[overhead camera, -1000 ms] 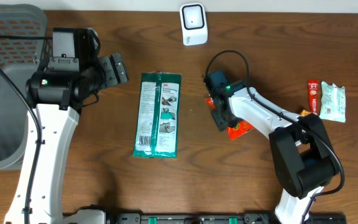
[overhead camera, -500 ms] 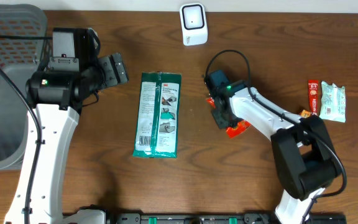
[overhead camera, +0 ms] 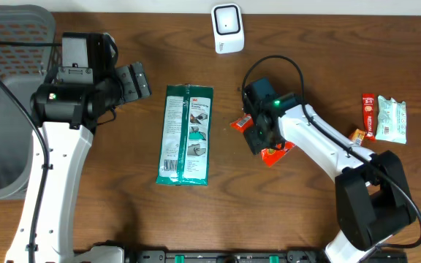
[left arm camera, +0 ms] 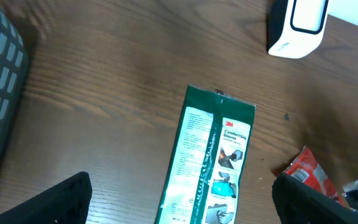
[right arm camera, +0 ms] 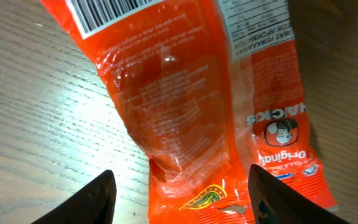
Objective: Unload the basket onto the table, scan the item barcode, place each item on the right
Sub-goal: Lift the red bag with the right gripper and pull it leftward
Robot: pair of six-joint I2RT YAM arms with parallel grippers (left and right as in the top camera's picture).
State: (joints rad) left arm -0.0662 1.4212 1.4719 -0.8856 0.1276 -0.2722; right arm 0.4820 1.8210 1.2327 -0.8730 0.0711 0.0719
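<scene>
An orange snack packet (right arm camera: 185,106) lies flat on the wooden table, its barcode (right arm camera: 104,15) facing up at the far end. My right gripper (right arm camera: 180,202) hangs open just above it; the left finger stands clear of the packet and the right finger overlaps its edge. From overhead the right gripper (overhead camera: 258,135) covers most of the orange packet (overhead camera: 276,151). The white scanner (overhead camera: 227,28) stands at the table's back edge. My left gripper (overhead camera: 139,80) is open and empty, raised left of a green packet (overhead camera: 186,135); the left wrist view shows that green packet (left arm camera: 210,162) below.
A grey basket (overhead camera: 6,95) sits at the far left. A red bar (overhead camera: 369,111), a white-green pouch (overhead camera: 391,120) and a small orange piece (overhead camera: 359,134) lie at the right. The scanner (left arm camera: 297,28) also shows in the left wrist view.
The right gripper's jaws narrowed on the orange packet, then widened again. The packet has shifted a little to the left. The left arm has stayed still.
</scene>
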